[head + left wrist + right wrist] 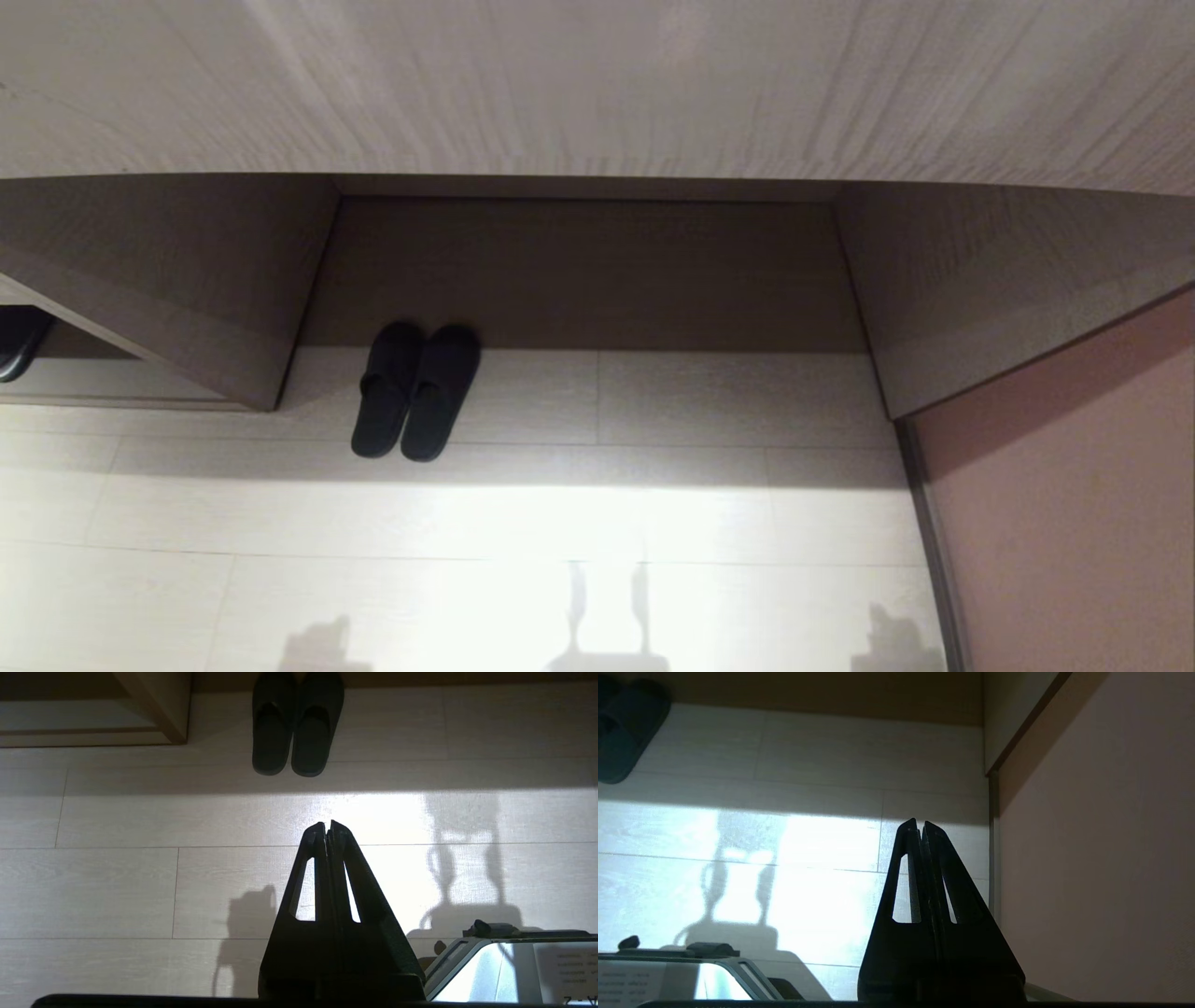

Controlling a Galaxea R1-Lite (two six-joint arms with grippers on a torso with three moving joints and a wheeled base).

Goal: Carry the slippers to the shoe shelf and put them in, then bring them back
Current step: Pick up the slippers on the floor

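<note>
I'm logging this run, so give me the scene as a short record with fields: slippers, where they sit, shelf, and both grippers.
slippers: black pair, side by side, touching
place: on the floor, toes just in the shade of the desk recess
shoe shelf: low cubby to the left, a dark item at its edge
left gripper: shut, empty, above floor
right gripper: shut, empty, near pink wall

Dim recess, bright glare patch on floor, robot's shadows, blurred desktop
</note>
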